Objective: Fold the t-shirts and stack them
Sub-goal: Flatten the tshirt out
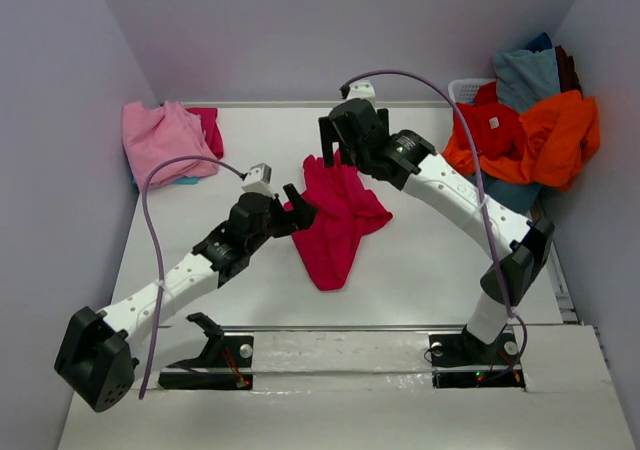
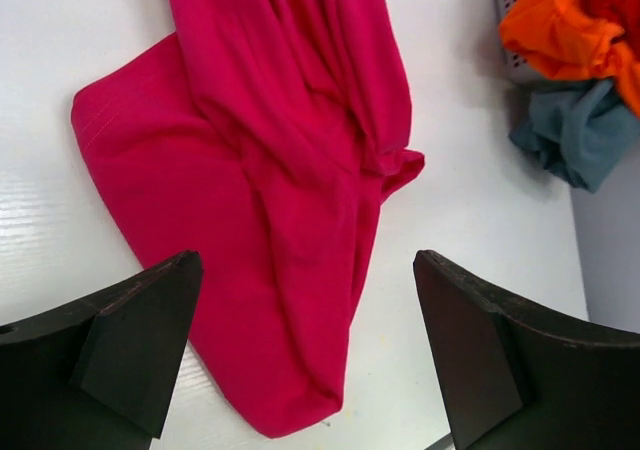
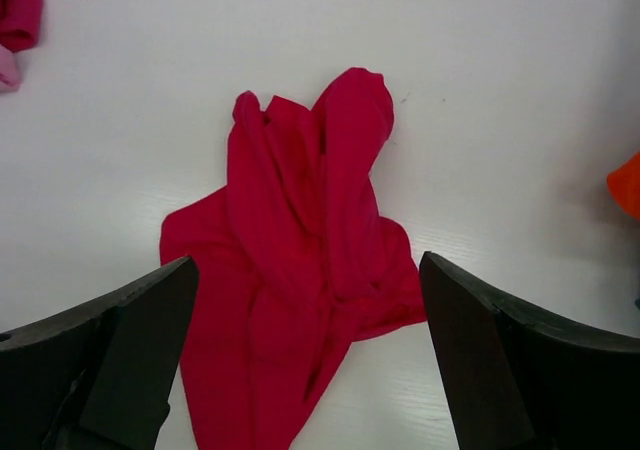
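A crimson-magenta t-shirt (image 1: pixel 335 220) lies crumpled in a long heap at the middle of the table. My left gripper (image 1: pixel 297 208) hovers at its left side, jaws wide open and holding nothing. In the left wrist view the shirt (image 2: pixel 270 170) spreads ahead of the left gripper (image 2: pixel 305 260). My right gripper (image 1: pixel 335 152) hangs over the shirt's far end, also open and apart from the cloth. In the right wrist view the shirt (image 3: pixel 300 270) lies on the table below the right gripper (image 3: pixel 307 260).
A light pink t-shirt (image 1: pixel 160 140) lies over a magenta one (image 1: pixel 208 128) at the back left corner. At the back right, a white basket (image 1: pixel 465 88) overflows with orange (image 1: pixel 555 135), red (image 1: pixel 490 125) and grey-blue (image 1: pixel 525 75) shirts. Walls close in the table's sides.
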You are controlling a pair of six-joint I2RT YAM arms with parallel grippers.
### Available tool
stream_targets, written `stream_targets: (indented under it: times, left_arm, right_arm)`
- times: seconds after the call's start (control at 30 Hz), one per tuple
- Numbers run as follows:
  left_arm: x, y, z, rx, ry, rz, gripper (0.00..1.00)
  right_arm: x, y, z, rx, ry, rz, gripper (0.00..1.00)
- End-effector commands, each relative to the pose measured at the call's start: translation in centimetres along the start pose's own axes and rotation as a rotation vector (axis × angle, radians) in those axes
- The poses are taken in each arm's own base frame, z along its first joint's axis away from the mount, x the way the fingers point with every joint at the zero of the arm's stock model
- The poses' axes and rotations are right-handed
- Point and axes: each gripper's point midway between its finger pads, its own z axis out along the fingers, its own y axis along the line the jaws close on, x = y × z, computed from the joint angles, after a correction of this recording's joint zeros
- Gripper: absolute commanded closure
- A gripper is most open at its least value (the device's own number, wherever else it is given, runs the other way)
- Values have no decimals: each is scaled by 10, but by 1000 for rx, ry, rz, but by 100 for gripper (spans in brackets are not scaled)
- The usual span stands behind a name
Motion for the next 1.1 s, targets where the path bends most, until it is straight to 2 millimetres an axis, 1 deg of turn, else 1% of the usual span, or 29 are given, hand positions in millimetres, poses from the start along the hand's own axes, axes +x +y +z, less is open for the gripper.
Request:
stream_targets:
  times: [0.0, 0.03, 0.07, 0.1, 0.13, 0.17, 0.2, 0.23, 0.27, 0.3, 0.37, 0.4, 0.43, 0.47, 0.5, 0.53, 0.6, 0.63, 0.67, 0.73, 0.77, 0.8, 0.83, 0.87, 0.9, 0.93, 0.97, 1.0, 1.07]
  left_arm:
    - [-19, -26, 22, 24, 11, 56, 1]
    - [-25, -38, 25, 47, 19, 63, 1]
    - [-27, -46, 33, 65, 41, 60, 1]
    - [-26, -38, 38, 42, 48, 59, 1]
    - [-32, -50, 41, 82, 55, 51, 1]
    - [-27, -50, 48, 81, 76, 50, 1]
    - [-38, -52, 52, 92, 67, 36, 1]
    - [-41, -52, 56, 95, 67, 32, 1]
    - [-39, -47, 64, 81, 86, 22, 1]
    - [-46, -45, 68, 95, 90, 9, 1]
    - [-49, -38, 74, 94, 99, -10, 1]
    - [-48, -33, 79, 85, 106, -20, 1]
    - [-53, -25, 83, 69, 101, -29, 1]
    - [-50, -25, 85, 71, 113, -34, 1]
    - [-54, -19, 89, 62, 108, -46, 1]
    - [-54, -16, 91, 59, 112, -61, 1]
    - [-46, -8, 105, 48, 149, -77, 1]
    - [-45, -7, 109, 46, 155, -80, 1]
    - [-48, -10, 113, 50, 155, -84, 1]
    - [-42, -5, 126, 33, 176, -94, 1]
    - [-48, -9, 131, 41, 169, -94, 1]
    - [-48, -9, 135, 37, 171, -95, 1]
    - [-41, -3, 145, 20, 192, -99, 1]
    - [-49, -9, 150, 25, 185, -96, 1]
    - [-45, 1, 160, 3, 201, -104, 1]
    - [-45, 2, 165, 0, 207, -105, 1]
    - [-53, 1, 169, 3, 196, -110, 1]
    - [-48, 6, 175, -9, 206, -115, 1]
    - [-56, 16, 180, -35, 191, -125, 1]
  right_arm:
    - [8, -19, 53, -19, 61, 144, 9]
    - [14, -19, 67, -27, 84, 159, 18]
    - [12, -23, 76, -41, 95, 176, 26]
    - [13, -22, 83, -42, 104, 176, 26]
    - [25, -22, 99, -28, 143, 157, 38]
    - [15, -18, 103, -36, 128, 158, 47]
    - [16, -27, 113, -18, 141, 163, 53]
    - [23, -26, 119, -31, 180, 155, 59]
    - [25, -19, 129, -41, 193, 159, 61]
    - [28, -23, 134, -35, 204, 162, 62]
    - [32, -15, 140, -63, 214, 166, 62]
    - [39, -13, 145, -69, 227, 164, 62]
    - [41, -15, 149, -69, 232, 170, 61]
    - [45, -15, 151, -66, 241, 171, 60]
    - [49, -17, 155, -65, 256, 178, 60]
    - [58, -15, 161, -64, 276, 179, 59]
    - [66, -17, 166, -63, 300, 186, 58]
    - [69, -16, 169, -63, 307, 187, 57]
    - [73, -15, 171, -63, 315, 185, 57]
    - [75, -14, 172, -69, 321, 190, 56]
    - [79, -13, 175, -69, 330, 188, 56]
    - [79, -12, 176, -69, 330, 188, 56]
    - [81, -12, 177, -67, 336, 186, 56]
    - [83, -12, 178, -66, 340, 185, 56]
    - [87, -12, 180, -62, 350, 182, 56]
    - [89, -12, 181, -62, 356, 180, 56]
    - [92, -12, 182, -57, 364, 179, 56]
    - [94, -12, 181, -59, 368, 180, 56]
    - [101, -13, 182, -55, 377, 180, 56]
